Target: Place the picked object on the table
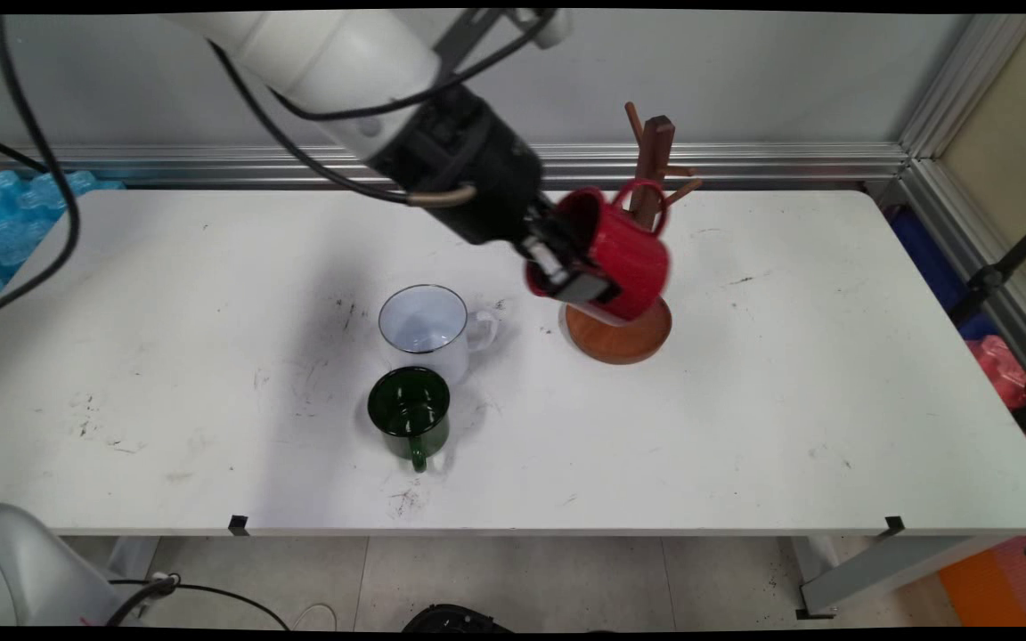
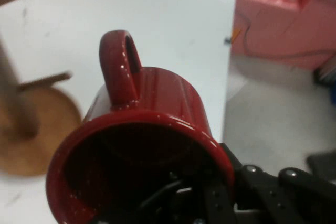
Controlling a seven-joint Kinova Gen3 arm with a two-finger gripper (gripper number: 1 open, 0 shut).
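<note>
My gripper point(image 1: 571, 267) is shut on the rim of a red mug point(image 1: 624, 254), which hangs tilted on its side above the table. The mug's handle point(image 1: 638, 191) points up, close to the pegs of a brown wooden mug tree point(image 1: 651, 151) whose round base point(image 1: 618, 334) lies just below the mug. In the hand view the red mug point(image 2: 152, 124) fills the middle with its mouth toward the camera and its handle point(image 2: 119, 64) on top; the mug tree's post point(image 2: 16, 103) and base point(image 2: 47, 129) show at the left.
A white enamel mug point(image 1: 428, 325) stands upright left of the tree's base, and a dark green mug point(image 1: 411, 409) stands just in front of it. The white table point(image 1: 789, 401) ends at its front edge below. Blue packaging point(image 1: 5, 214) lies beyond the left end.
</note>
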